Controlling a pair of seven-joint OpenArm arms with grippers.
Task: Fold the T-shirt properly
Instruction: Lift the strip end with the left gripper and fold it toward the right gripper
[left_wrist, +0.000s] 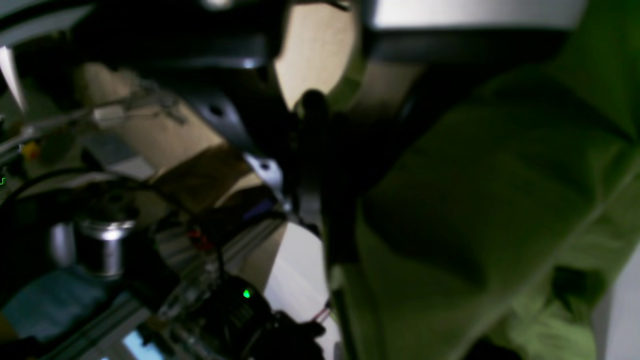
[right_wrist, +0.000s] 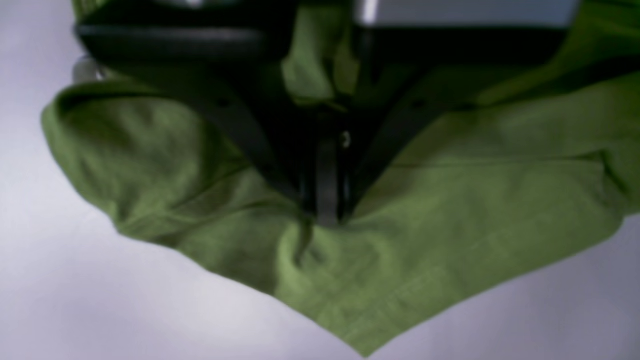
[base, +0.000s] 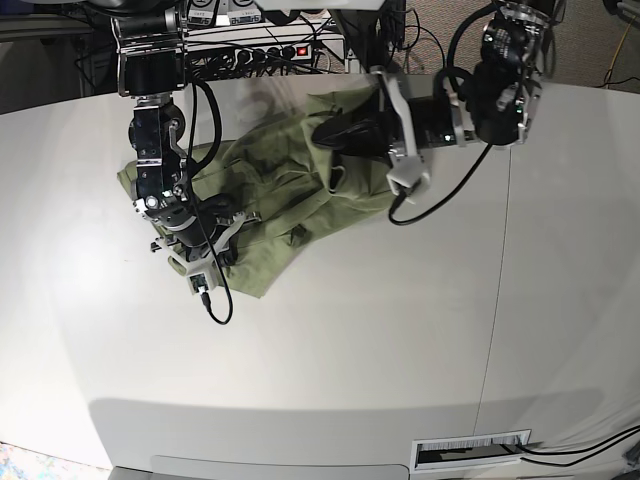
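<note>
Left wrist view: my left hand (left_wrist: 320, 115) shows as dark, blurred fingers drawn narrow, with the T-shirt (left_wrist: 500, 210) pressed against them on one side — whether cloth is actually pinched there I cannot tell. Right wrist view: my right hand (right_wrist: 327, 210) has its fingers together on a puckered fold of the T-shirt (right_wrist: 450, 225), a corner of the fabric hanging to a point above the pale worktop (right_wrist: 125, 300). Base view: the T-shirt (base: 270, 215) lies crumpled on the far part of the worktop (base: 400, 350) — my right hand (base: 205, 235) at its near-left edge, my left hand (base: 325, 133) at its far-right edge.
</note>
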